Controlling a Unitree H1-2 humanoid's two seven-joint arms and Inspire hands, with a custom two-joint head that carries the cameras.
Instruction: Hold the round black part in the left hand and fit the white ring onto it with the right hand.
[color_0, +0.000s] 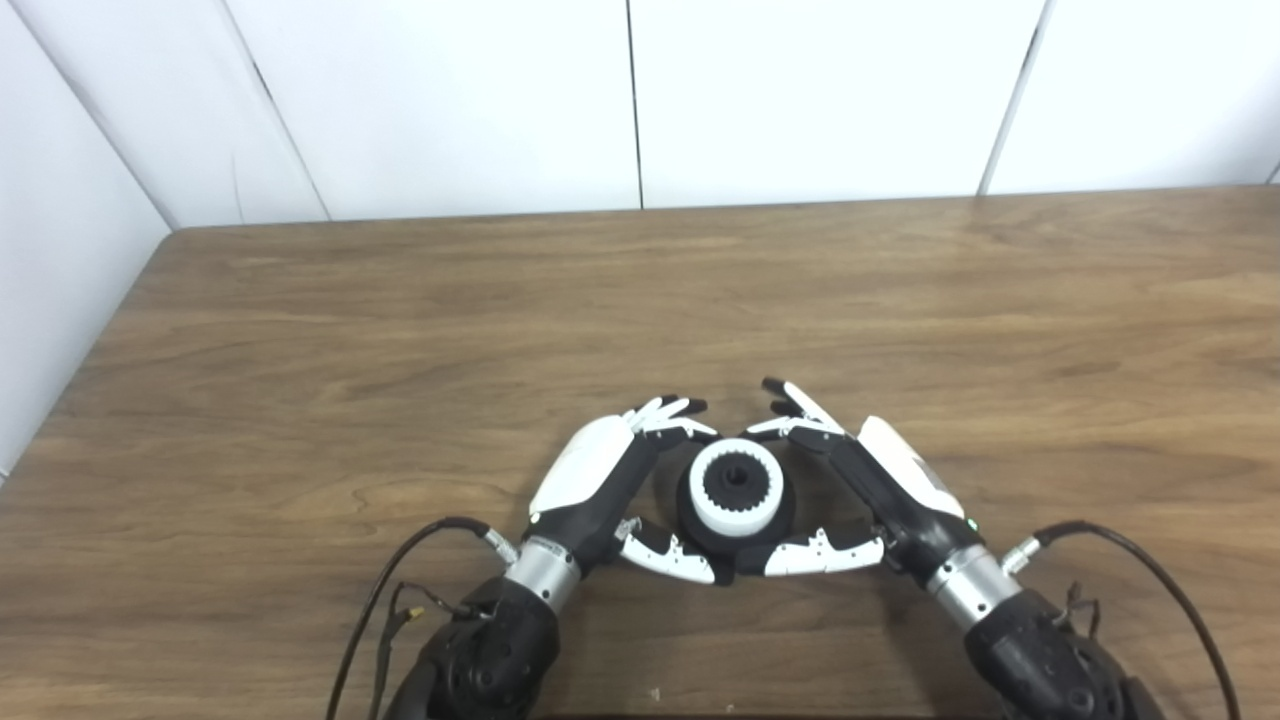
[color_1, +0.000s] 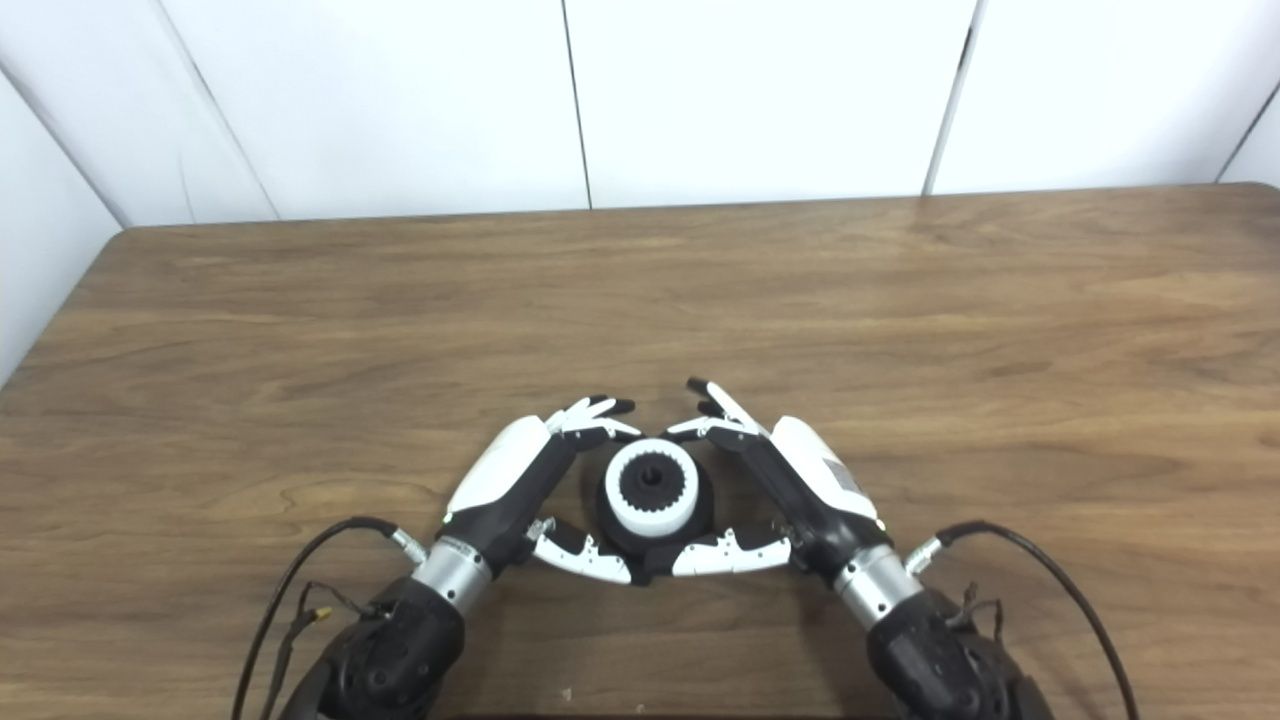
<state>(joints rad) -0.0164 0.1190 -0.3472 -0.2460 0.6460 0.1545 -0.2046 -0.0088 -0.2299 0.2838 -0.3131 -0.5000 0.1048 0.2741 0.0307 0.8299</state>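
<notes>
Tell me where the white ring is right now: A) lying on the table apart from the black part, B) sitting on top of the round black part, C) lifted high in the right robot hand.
B: the white ring sits on top of the round black part, between both robot hands.

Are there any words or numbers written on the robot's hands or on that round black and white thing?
No text can be read anywhere.
Right hand: a greyish patch on its white back, too blurred to tell if it is a label.
Left hand: nothing written.
Toothed white plastic ring on the round black part: no marks.
Brown wooden table: only grain.
</notes>
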